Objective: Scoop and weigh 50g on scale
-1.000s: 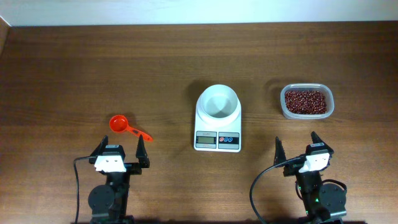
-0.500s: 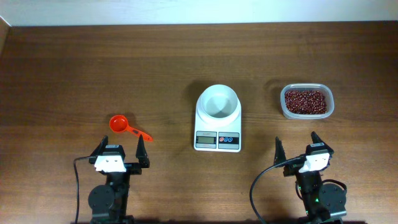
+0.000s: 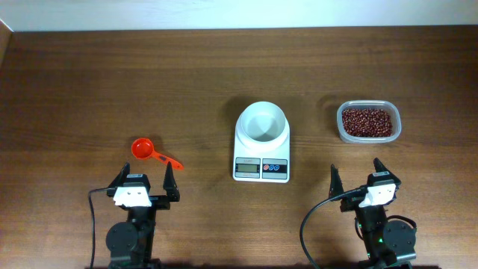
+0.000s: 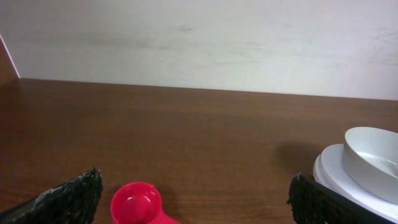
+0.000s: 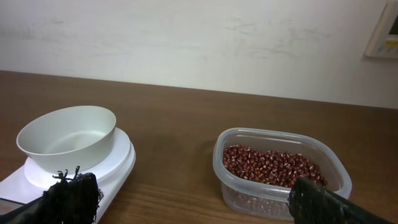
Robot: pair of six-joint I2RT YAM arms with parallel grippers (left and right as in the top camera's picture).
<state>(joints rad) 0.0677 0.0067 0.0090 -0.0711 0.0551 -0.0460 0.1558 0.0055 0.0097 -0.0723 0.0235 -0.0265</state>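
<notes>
The white scale sits mid-table with a round white bowl on it; the bowl also shows at the right edge of the left wrist view and at the left of the right wrist view. A red scoop lies left of the scale, its cup low in the left wrist view. My left gripper stands open just in front of the scoop, apart from it. A clear tub of red beans sits to the scale's right. My right gripper stands open, short of the tub, holding nothing.
A pale wall runs along the table's far edge. Black cables trail from both arm bases near the front edge. Bare wood lies between scoop, scale and tub.
</notes>
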